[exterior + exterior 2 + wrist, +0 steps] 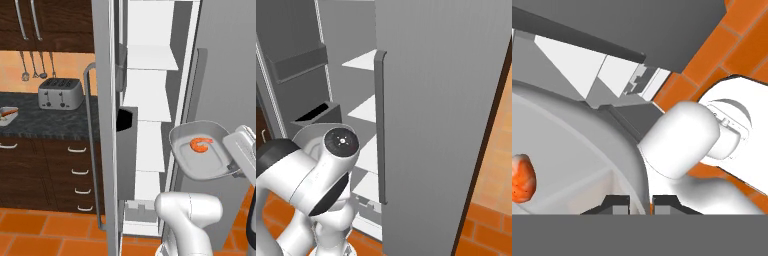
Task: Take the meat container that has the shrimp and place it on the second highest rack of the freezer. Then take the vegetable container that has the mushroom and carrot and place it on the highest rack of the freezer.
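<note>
The gripper (640, 202) is clamped tight on the rim of the grey tray (197, 162), two small dark fingertips (614, 204) pinching that smooth curved wall. The tray, a shallow rounded-corner dish with a matte plastic look, hangs in the air just outside the open freezer (107, 100), tilted toward the camera in the left base view. The curled orange-pink shrimp (200, 144) sits on its flat floor. Inside the freezer, flat white shelves (150, 57) stack one above another, glossy and bare. A long grey bar handle (381, 125) runs down the brushed door. Off to the left, on the speckled dark counter (50, 120), stands a boxy metal toaster (60, 93), and a second small tray (7, 115) rests at the edge
</note>
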Robot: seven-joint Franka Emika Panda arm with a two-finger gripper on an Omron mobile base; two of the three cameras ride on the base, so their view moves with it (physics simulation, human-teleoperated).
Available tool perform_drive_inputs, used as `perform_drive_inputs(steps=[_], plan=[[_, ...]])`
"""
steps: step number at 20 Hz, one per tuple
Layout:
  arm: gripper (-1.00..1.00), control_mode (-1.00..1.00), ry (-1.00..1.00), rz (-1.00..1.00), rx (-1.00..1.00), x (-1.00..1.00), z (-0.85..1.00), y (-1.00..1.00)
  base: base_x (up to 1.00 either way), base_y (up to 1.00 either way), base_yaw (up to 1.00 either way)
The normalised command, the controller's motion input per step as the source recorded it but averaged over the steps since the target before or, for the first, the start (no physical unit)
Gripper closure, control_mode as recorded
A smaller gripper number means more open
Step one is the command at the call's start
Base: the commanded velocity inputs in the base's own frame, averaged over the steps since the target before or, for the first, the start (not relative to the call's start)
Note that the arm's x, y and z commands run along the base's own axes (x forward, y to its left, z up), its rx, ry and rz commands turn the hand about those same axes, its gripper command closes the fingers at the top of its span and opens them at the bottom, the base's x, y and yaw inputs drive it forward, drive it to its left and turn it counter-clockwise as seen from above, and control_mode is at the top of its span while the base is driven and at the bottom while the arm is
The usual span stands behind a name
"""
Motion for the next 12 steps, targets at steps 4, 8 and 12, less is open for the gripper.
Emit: perform_drive_inputs(steps=[4,8,12], plan=[[1.0,-1.0,0.07,-0.02,-0.11,0.11,0.09,0.45,0.0,0.0,0.0],[1.0,-1.0,0.23,-0.06,-0.21,0.32,0.11,0.37,0.0,0.0,0.0],[1.0,-1.0,0.15,-0.07,-0.08,0.53,0.12,-0.03,0.0,0.0,0.0]])
